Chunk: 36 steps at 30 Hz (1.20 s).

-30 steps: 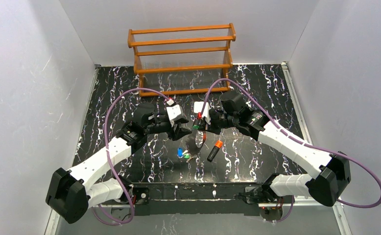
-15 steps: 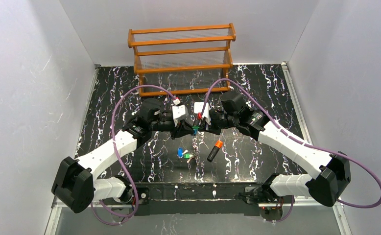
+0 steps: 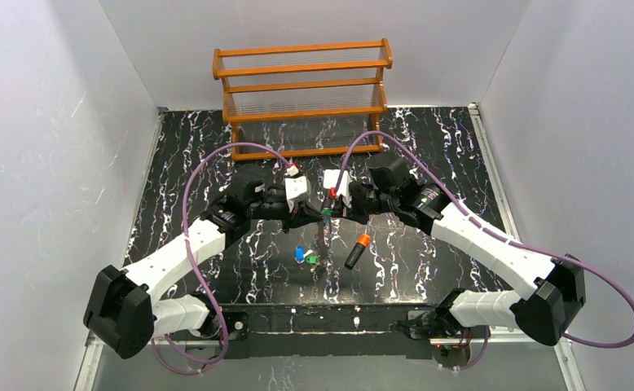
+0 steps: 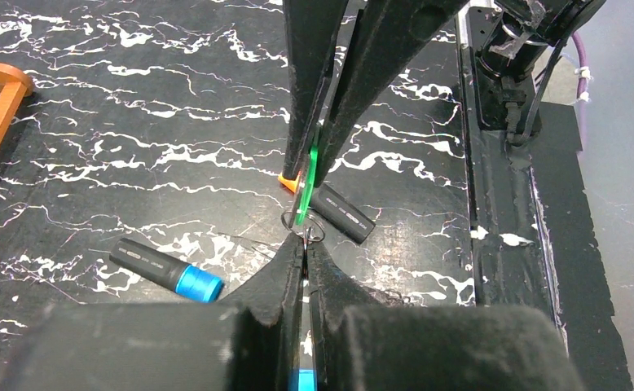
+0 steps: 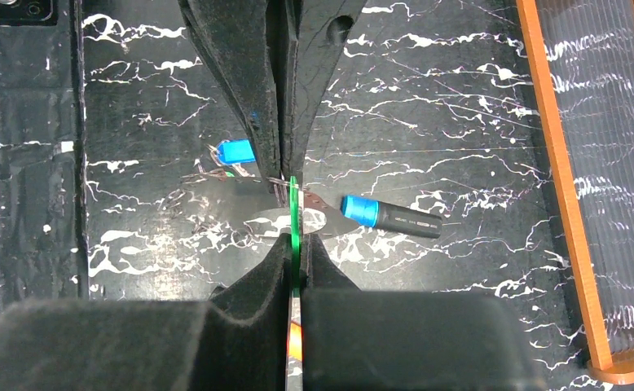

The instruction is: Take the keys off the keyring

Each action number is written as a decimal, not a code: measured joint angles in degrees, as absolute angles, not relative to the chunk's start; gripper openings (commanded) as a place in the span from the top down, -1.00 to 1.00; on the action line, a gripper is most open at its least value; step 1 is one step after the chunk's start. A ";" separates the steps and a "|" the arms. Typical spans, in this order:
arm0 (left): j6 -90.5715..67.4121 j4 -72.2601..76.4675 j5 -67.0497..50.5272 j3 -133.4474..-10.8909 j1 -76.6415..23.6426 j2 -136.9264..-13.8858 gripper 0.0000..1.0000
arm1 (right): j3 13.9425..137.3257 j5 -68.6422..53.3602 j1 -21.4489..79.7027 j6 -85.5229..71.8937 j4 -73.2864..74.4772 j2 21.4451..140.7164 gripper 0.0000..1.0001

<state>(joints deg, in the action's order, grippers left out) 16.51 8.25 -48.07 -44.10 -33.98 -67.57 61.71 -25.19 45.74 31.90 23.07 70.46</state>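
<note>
My two grippers meet tip to tip above the middle of the table. The right gripper is shut on a green key, which stands edge-on. From that key the pale grey keyring hangs down. The left gripper is shut on the keyring, by a small wire loop at its fingertips. A blue key and a second green key lie loose on the table below.
A black marker with an orange cap lies right of the loose keys. Another black marker, blue-capped, lies under the grippers. A wooden rack stands at the back. White walls close in both sides.
My left gripper has moved right to the right gripper's tip and closed from open onto the hanging keyring. The right arm has held still with the green key.
</note>
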 measured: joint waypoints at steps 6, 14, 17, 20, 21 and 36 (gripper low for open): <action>16.43 8.08 -48.34 -44.10 -34.02 -67.55 1.00 | 61.71 -24.38 45.76 30.96 23.09 70.41 0.97; 16.47 7.09 -47.81 -44.05 -34.63 -66.28 1.00 | 61.71 -23.22 44.66 27.66 24.12 70.65 0.97; 16.01 7.53 -46.57 -43.75 -34.63 -64.84 1.00 | 61.32 -23.46 43.88 27.11 23.88 70.57 0.97; 14.22 9.45 -45.36 -42.59 -34.70 -63.66 1.00 | 59.24 -24.08 43.38 27.16 22.83 69.82 0.97; 12.91 10.76 -44.97 -41.82 -34.74 -63.37 1.00 | 58.17 -24.27 43.35 27.20 22.02 69.32 0.97; -9.74 32.51 -42.33 -32.69 -35.11 -64.53 1.00 | 44.29 -27.09 42.46 27.49 5.69 64.12 0.97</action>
